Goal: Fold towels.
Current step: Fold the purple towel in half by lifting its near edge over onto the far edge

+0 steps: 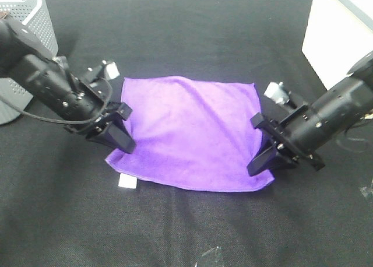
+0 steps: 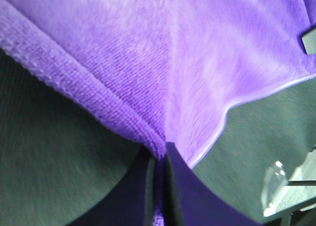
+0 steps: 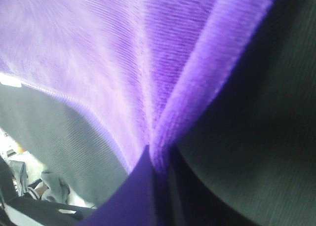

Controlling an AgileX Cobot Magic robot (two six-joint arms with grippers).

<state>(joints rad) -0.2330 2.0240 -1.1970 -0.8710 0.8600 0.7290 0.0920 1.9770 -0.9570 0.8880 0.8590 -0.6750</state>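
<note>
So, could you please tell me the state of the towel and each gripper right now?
towel: unfolded, spread on the black table, pinched at both side edges.
left gripper: shut on the towel's left edge.
right gripper: shut on the towel's right edge.

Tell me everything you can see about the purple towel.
The purple towel is a bright, fuzzy, microfibre-looking square with a stitched hem and a small white tag at its near left corner. It lies spread open on the black table cover, slightly rumpled. The left hand pinches its left edge and the right hand its right edge, puckering the cloth at both grips.
</note>
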